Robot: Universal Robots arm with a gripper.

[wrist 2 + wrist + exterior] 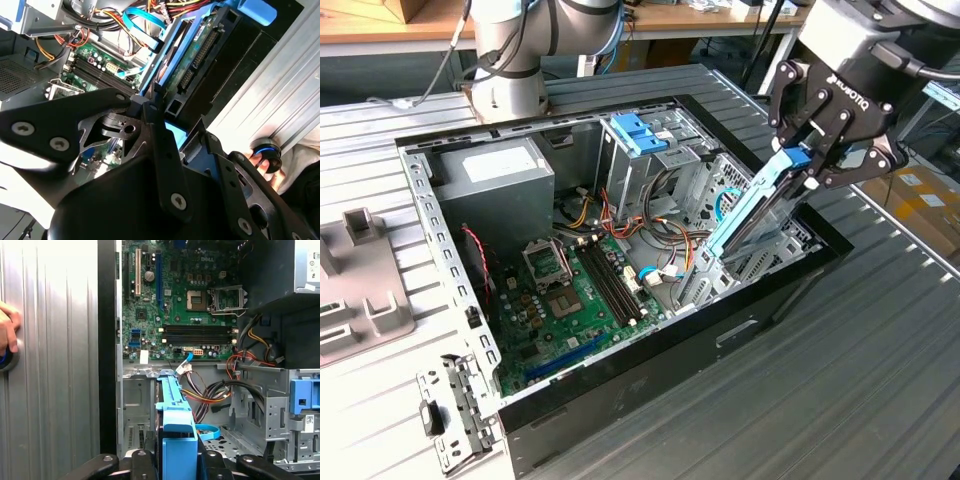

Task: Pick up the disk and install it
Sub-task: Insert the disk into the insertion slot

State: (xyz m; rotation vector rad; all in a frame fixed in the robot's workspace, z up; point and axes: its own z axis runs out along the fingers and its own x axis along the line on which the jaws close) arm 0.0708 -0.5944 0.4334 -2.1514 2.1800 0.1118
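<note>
The disk is a grey drive in light-blue rails with a blue end tab. It hangs tilted inside the open computer case, at the exterior view's right. Its tab end is up and its lower end is down by the metal drive bay. My gripper is shut on the tab end. Both wrist views show the black fingers clamping the rails, with the gripper around the disk and the gripper on the disk.
The case holds a green motherboard, a grey power supply, loose cables and a tall metal cage with a blue latch. A person's hand rests on a button beside the case. A grey fixture stands at the exterior view's left.
</note>
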